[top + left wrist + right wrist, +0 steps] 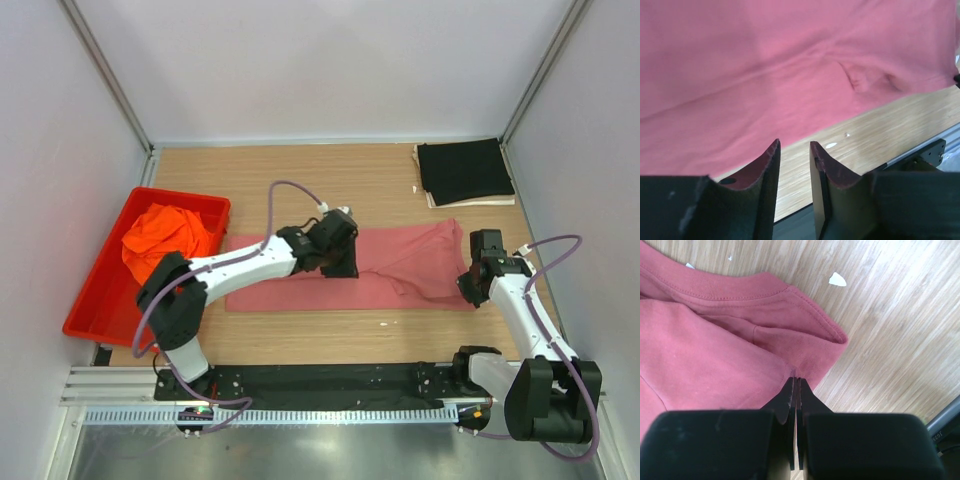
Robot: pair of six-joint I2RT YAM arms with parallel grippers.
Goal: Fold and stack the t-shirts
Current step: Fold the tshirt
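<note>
A dusty rose-red t-shirt (400,265) lies as a long flat strip across the middle of the wooden table. My left gripper (342,268) hovers over its near edge, left of centre. In the left wrist view that gripper (794,150) is open, with only bare wood showing between its fingers and the rose-red t-shirt (765,75) beyond them. My right gripper (470,285) is at the shirt's right end. In the right wrist view it (796,379) is shut on a pinch of the rose-red t-shirt (715,355) beside the collar band. The orange t-shirt (165,235) is bunched in the tray. The black t-shirt (463,170) lies folded at the back right.
A red plastic tray (95,300) stands at the left edge of the table (300,185). A black rail (330,380) runs along the near edge between the arm bases. White walls close in the back and both sides. Small white scraps (837,279) lie on the wood.
</note>
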